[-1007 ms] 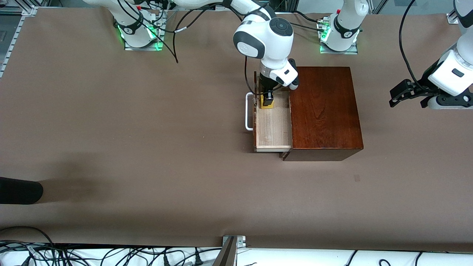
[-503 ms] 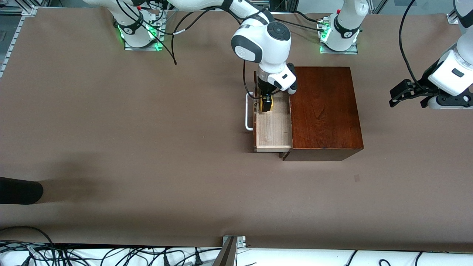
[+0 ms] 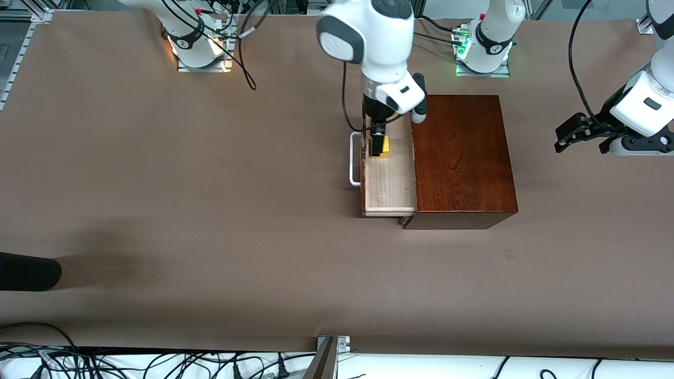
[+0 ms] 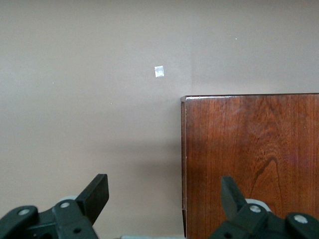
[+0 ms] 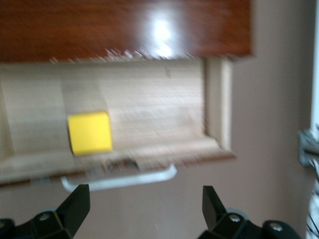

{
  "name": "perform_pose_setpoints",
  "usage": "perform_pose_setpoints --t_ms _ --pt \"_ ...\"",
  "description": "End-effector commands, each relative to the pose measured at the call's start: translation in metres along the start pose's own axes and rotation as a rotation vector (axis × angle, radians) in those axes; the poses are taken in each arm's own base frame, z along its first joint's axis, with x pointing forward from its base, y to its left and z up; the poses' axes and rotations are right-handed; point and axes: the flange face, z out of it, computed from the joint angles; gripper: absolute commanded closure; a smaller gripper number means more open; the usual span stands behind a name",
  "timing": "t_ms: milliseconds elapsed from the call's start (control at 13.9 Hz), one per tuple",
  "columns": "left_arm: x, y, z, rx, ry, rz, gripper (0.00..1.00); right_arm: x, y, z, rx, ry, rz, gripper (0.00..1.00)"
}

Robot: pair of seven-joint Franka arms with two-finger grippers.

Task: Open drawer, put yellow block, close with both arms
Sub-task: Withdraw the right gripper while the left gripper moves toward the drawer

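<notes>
With the yellow block [image 5: 89, 133] lying in the open drawer [image 3: 388, 184], we had our right gripper [image 5: 141, 206] over it, fingers spread; the left gripper [image 4: 162, 194], fingers also spread, waited by the wooden box [image 3: 463, 158]. Closing came next, we judged.

You are looking at a robotics lab. Two white jointed robot arms [image 3: 368, 47] stand bolted on metal base plates [image 3: 200, 66] along a wide table covered in plain brown sheeting [image 3: 210, 184]. Loose black cables [image 3: 158, 363] trail along the table's near edge, beside what seems to be aluminium framing [image 3: 329, 352].
</notes>
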Motion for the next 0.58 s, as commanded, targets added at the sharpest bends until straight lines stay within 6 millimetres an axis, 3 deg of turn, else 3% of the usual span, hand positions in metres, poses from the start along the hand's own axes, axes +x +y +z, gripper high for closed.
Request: perform_pose_setpoints --t_ms 0,144,216,288,360,432,503 --pt "-0.003 0.0 -0.006 -0.016 -0.002 0.011 0.0 -0.044 0.046 -0.03 -0.017 -0.023 0.089 0.0" --pt "-0.012 0.001 -0.004 -0.02 -0.073 0.019 0.0 -0.095 0.096 -0.052 -0.026 -0.035 0.181 0.0" --pt "-0.016 0.008 -0.004 -0.019 -0.095 0.031 0.0 -0.119 0.112 -0.056 0.006 -0.062 0.224 0.0" --pt "-0.019 0.016 -0.003 -0.017 -0.113 0.048 0.0 -0.137 0.12 -0.074 0.033 -0.05 0.265 0.0" --pt "-0.021 0.022 -0.003 -0.017 -0.129 0.059 0.0 -0.17 0.139 -0.092 0.034 -0.051 0.332 0.0" --pt "-0.025 0.034 -0.003 -0.018 -0.149 0.082 0.0 -0.195 0.149 -0.095 0.055 -0.047 0.373 0.0" --pt "-0.031 0.048 -0.001 -0.037 -0.183 0.104 0.0 -0.233 0.163 -0.105 0.101 -0.012 0.443 0.0"
